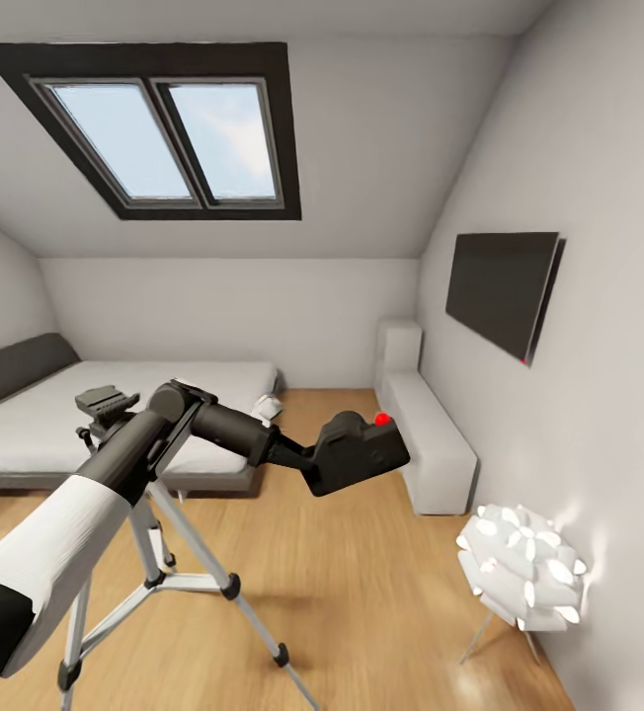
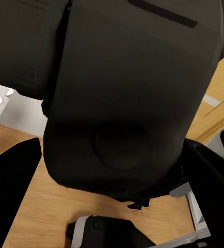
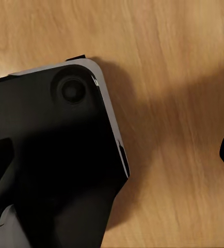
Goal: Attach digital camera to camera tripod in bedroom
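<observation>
Attic bedroom (image 1: 362, 296), white walls, one skylight (image 1: 164, 138) with two panes up at 11 o'clock. One low grey bed (image 1: 85, 415) at 9 o'clock, partly blocked by the arm. One dark flat panel (image 1: 505, 291) hangs on the wall at 2 o'clock, one long white bench (image 1: 426, 434) runs below it.

One tripod (image 1: 154, 553) at 7 o'clock: I count three silver legs, partly hidden behind the white-and-black left arm or cut off at the bottom edge. Its black head (image 1: 105, 405) pokes up beside the arm, empty.

One white flower-shaped lamp (image 1: 524, 568) at 4 o'clock.

The left gripper (image 1: 307, 459) is clamped on the one black camera (image 1: 362, 452), held in the air at dead centre, red button on top, well apart from the tripod head. Up close both fingers show plainly, one on each side of the camera body (image 2: 127, 93).

The right hand: just dark shapes over wood floor (image 3: 169, 103), can't tell how open it is.
</observation>
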